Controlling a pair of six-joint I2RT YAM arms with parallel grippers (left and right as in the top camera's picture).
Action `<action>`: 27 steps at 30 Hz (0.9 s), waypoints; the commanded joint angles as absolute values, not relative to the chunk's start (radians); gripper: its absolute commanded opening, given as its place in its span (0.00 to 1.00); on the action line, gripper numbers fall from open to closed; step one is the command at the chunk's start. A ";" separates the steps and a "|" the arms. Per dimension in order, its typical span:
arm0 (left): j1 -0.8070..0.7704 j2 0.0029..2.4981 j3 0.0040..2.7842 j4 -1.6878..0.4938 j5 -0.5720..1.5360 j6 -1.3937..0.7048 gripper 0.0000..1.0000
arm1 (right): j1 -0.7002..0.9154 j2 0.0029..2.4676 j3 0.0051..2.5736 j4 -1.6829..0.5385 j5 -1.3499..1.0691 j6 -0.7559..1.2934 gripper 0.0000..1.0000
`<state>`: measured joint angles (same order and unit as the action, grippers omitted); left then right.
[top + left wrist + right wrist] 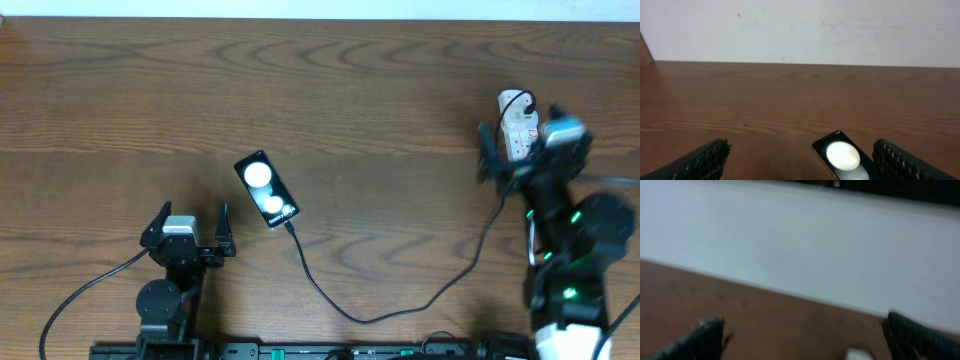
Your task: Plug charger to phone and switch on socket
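Status check for you: the slim black rectangular smartphone with the glossy screen (267,188) lies flat on the dark brown wooden bench (380,90), left of centre and turned on a diagonal, with two round white reflections on the glass. The thin long black charger cable (350,314) meets the smartphone's near end, sags toward your side of the bench in a loose loop, then climbs to the right toward the narrow white power strip (517,125) at the far right. The plug tip looks seated in the smartphone, but it's too small in the overhead view to swear to it. Your left arm (165,295) sits low and left of the smartphone, near it but apart, and its jaws stand wide apart with nothing between them. In the left wrist view the smartphone (842,160) shows just inside the right-hand finger (900,162). Your right arm (565,260) hangs over the power strip and hides the near part of it, so only the far end shows. Its jaws are spread wide too and hold nothing, though that whole end is blurred overhead. The right wrist view is blurry as well, with two dark fingers (705,339) at the bottom corners and a scrap of white (857,354) at the bottom edge that you can't identify. Whether the strip's switch is on, you can't tell.
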<state>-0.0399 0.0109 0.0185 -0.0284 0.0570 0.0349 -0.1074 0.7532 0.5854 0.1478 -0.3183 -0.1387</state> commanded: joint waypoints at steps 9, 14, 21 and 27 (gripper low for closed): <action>-0.035 0.004 0.004 -0.067 0.059 0.052 0.93 | -0.076 0.454 0.089 0.383 -0.313 -0.136 0.99; -0.035 0.004 0.004 -0.067 0.059 0.052 0.93 | -0.076 0.372 0.009 0.381 -0.313 -0.136 0.99; -0.035 0.004 0.004 -0.067 0.059 0.052 0.93 | -0.066 0.265 0.006 0.210 -0.286 -0.136 0.99; -0.035 0.004 0.004 -0.067 0.059 0.052 0.93 | -0.020 0.167 0.006 0.068 -0.169 -0.136 0.99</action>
